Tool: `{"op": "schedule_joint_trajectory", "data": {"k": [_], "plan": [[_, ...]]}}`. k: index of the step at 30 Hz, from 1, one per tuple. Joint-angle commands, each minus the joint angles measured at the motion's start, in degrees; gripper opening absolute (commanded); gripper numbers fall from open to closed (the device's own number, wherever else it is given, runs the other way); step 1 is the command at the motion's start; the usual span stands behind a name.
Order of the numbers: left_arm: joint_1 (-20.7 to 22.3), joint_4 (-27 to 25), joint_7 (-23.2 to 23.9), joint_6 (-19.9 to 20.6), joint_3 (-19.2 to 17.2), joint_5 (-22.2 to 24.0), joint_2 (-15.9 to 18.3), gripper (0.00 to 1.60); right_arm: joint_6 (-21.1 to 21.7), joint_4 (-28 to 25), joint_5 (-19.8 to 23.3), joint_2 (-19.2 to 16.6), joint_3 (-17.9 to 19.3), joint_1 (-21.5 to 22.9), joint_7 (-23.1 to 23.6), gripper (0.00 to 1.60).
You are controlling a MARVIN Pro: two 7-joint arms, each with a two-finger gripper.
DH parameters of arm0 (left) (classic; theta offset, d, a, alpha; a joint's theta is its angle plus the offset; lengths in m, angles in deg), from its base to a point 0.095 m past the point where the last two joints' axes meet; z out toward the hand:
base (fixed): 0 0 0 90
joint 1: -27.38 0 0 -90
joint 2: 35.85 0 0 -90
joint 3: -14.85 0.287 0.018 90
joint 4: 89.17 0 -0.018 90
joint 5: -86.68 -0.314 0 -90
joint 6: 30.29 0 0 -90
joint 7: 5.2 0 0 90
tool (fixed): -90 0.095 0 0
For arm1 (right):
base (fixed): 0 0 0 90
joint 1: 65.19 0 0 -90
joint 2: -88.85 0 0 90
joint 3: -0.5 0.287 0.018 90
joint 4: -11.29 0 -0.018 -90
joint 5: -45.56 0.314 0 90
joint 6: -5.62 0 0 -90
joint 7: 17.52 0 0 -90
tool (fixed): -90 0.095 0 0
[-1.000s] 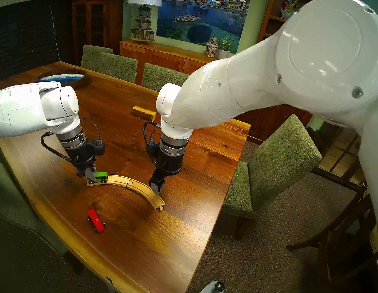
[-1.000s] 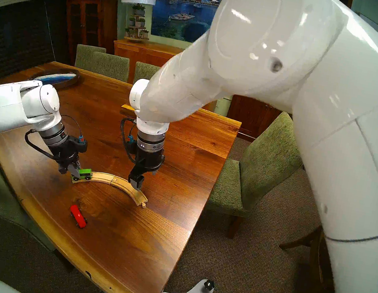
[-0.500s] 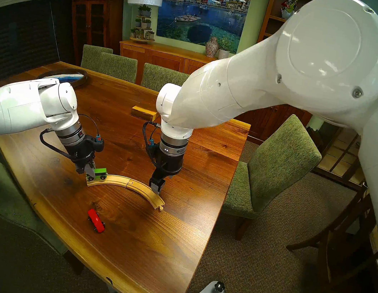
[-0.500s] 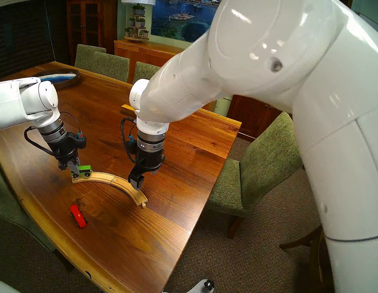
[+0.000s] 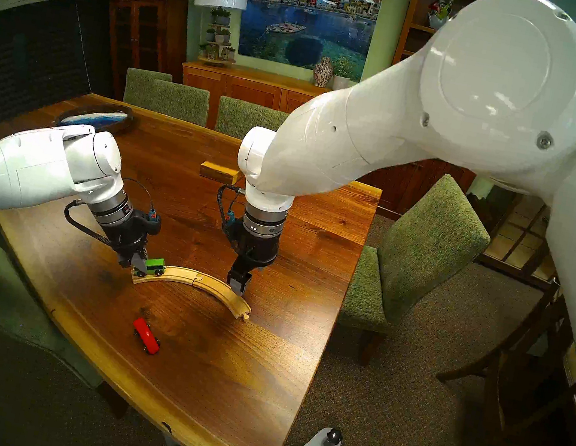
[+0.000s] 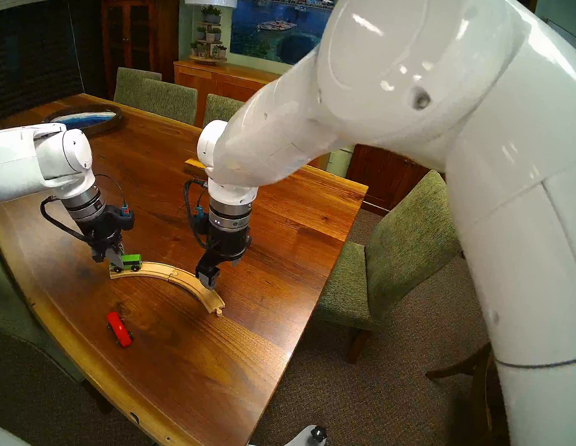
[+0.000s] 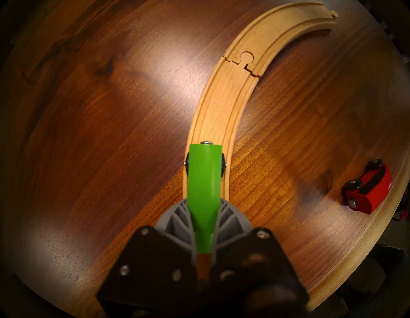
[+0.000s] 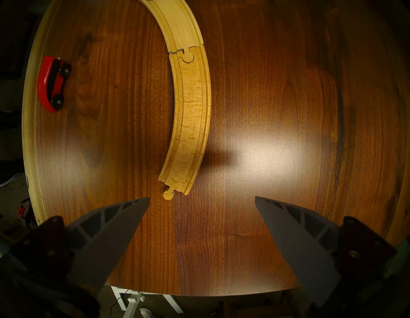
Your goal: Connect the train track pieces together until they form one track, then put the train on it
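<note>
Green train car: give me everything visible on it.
The green train car is a boxy bright green toy with dark side windows, black wheels and a silver stud at its front end. It sits lengthwise at the socket end of the joined wooden track, wheels by the grooves, its rear clamped between the left gripper fingers.

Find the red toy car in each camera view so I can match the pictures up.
Head stereo left: red car lower centre, on the table near its front edge, below the track.
Head stereo right: red car lower left of centre, same spot.
Left wrist: red car far right, upright on its wheels.
Right wrist: red car upper left.
Shared landmark: the track's peg-and-socket seam.
</note>
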Motion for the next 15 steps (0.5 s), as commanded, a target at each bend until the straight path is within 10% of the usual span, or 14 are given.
{"op": "schedule_joint_trajectory", "data": {"k": [1, 7, 9, 10, 15], "plan": [[1.59, 0.13, 0.5, 0.13, -0.87, -0.06, 0.06, 0.0, 0.15, 0.71, -0.03, -0.67, 0.05, 1.79, 0.09, 1.6], [1.63, 0.13, 0.53, 0.17, -0.71, -0.33, 0.0, 0.55, 0.15, 0.71, -0.04, -0.67, 0.05, 1.79, 0.1, 1.6], [1.62, 0.11, 0.52, 0.19, -0.74, -0.31, 0.02, 1.02, 0.15, 0.71, -0.04, -0.67, 0.05, 1.79, 0.1, 1.6], [1.62, 0.12, 0.55, 0.22, -0.78, -0.29, 0.01, 1.54, 0.15, 0.71, -0.04, -0.67, 0.05, 1.79, 0.1, 1.6], [2.07, 0.2, 1.04, 0.28, -1.18, -0.02, 0.18, 1.6, 0.15, 0.72, -0.03, -0.66, 0.04, 1.78, 0.09, 1.6]]}}
